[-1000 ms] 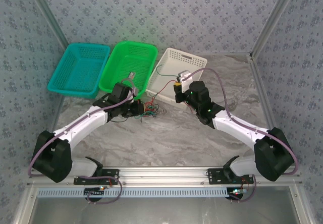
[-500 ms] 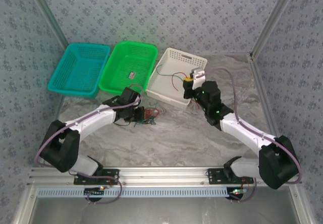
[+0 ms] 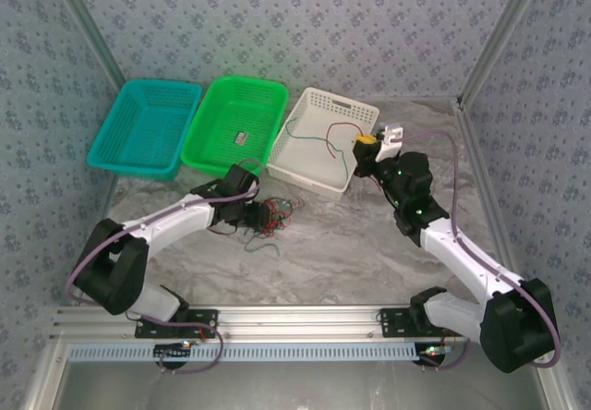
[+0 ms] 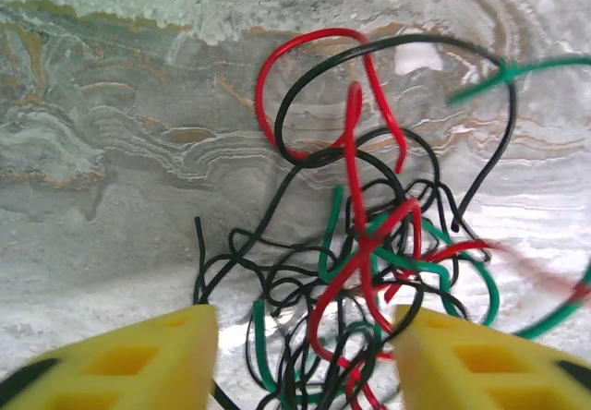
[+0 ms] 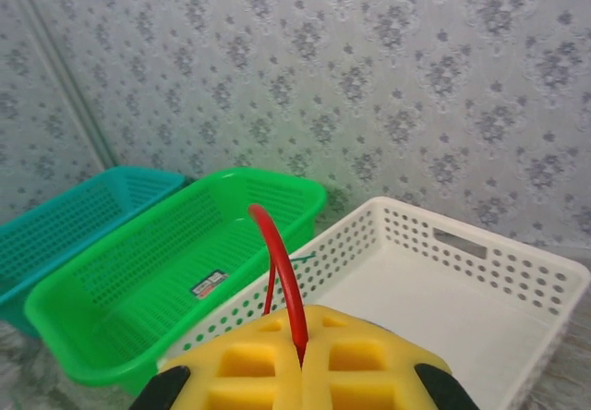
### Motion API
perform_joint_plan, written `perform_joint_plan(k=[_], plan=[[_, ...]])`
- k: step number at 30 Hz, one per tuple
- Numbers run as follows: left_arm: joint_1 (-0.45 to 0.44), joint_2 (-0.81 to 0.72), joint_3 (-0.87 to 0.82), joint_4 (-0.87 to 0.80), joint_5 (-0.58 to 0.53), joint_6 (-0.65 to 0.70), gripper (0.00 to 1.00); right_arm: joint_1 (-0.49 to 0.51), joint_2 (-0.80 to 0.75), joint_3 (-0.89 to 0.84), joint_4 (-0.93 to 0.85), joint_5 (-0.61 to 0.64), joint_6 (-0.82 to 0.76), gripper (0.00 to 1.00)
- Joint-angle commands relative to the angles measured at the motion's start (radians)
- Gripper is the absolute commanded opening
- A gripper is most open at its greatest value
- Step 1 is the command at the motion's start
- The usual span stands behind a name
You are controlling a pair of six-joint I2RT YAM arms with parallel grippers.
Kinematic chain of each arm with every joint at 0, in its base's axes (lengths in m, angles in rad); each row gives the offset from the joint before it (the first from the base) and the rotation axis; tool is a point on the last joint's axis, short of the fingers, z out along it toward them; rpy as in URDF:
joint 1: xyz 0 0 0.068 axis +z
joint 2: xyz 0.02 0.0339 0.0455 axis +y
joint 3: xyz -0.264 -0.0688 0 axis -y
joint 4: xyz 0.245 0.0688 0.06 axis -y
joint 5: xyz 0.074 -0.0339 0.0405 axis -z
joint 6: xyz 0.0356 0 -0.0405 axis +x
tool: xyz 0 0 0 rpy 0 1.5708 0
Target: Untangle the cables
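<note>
The cables lie as a knot of thin red, green and black wires on the marble table, just in front of the white basket. In the left wrist view the knot sits between my yellow fingers, which stand apart around its near end without pinching it. My left gripper is open over the knot. My right gripper hangs above the white basket's right side, shut on one red cable that arcs up from between its pads. That red cable trails across the basket.
Three baskets stand in a row at the back: teal, green with a small label inside, and white, where a green strand lies. Patterned walls close the sides and back.
My left gripper has opened over the knot, and loose strands have spread toward the front. My right gripper has carried the red cable to the right and back, over the white basket.
</note>
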Motion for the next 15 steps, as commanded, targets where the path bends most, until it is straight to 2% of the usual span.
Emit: perform_joint_plan(k=[1,7,11,15], plan=[[-0.002,-0.099,-0.009,0.044,0.053,0.028,0.62,-0.003,-0.001,0.054,-0.046,-0.131,0.022,0.00],[0.018,-0.218,-0.007,0.030,0.065,0.043,0.83,0.030,0.117,0.212,-0.190,-0.195,0.121,0.00],[0.069,-0.316,-0.039,0.047,0.043,-0.030,0.97,0.094,0.248,0.347,-0.251,-0.172,0.204,0.01],[0.119,-0.396,-0.055,0.021,-0.082,-0.143,0.99,0.182,0.410,0.500,-0.296,-0.103,0.303,0.00]])
